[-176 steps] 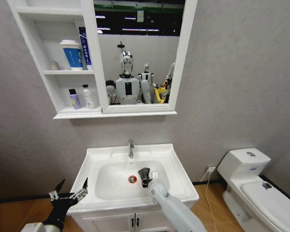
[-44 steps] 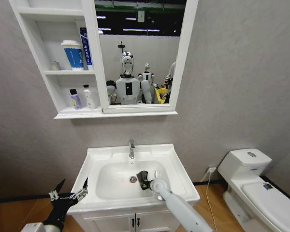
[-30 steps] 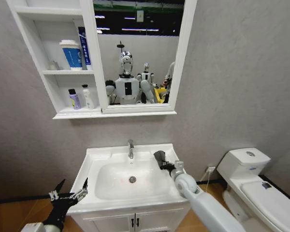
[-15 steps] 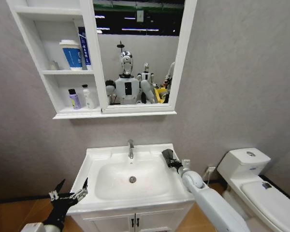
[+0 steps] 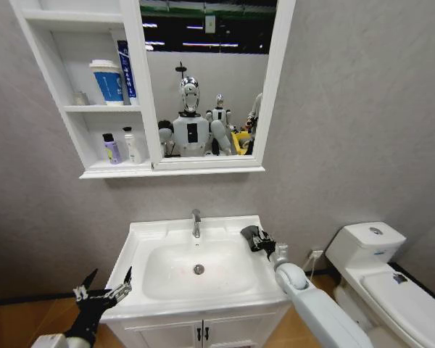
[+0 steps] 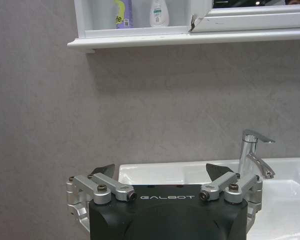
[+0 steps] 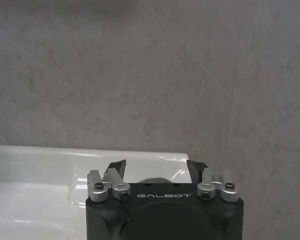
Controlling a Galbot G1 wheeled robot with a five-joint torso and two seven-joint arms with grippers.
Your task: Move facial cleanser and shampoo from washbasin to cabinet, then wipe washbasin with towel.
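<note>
The white washbasin [image 5: 154, 233] stands below the wall cabinet [image 5: 136, 87]. My right gripper [image 5: 257, 238] sits open over the basin's back right rim corner. In the right wrist view its fingers [image 7: 117, 168] stand apart above the rim [image 7: 65, 160], clamping nothing. A small dark shape at its tip looks like the towel [image 5: 245, 232]; whether it lies on the rim I cannot tell. A purple bottle [image 5: 111, 148] and a white bottle [image 5: 131, 145] stand in the cabinet's lowest niche, labels unreadable. My left gripper [image 5: 101, 292] waits open by the basin's front left corner.
The chrome tap [image 5: 196, 222] rises at the back middle of the basin, with the drain [image 5: 199, 269] in the bowl. A blue-and-white cup [image 5: 106, 81] and a blue tube [image 5: 126, 69] occupy the middle niche. A white toilet [image 5: 380, 279] stands to the right.
My right arm moved out of the bowl, from beside the drain to the back right rim corner, taking the dark towel along. The left arm has not moved.
</note>
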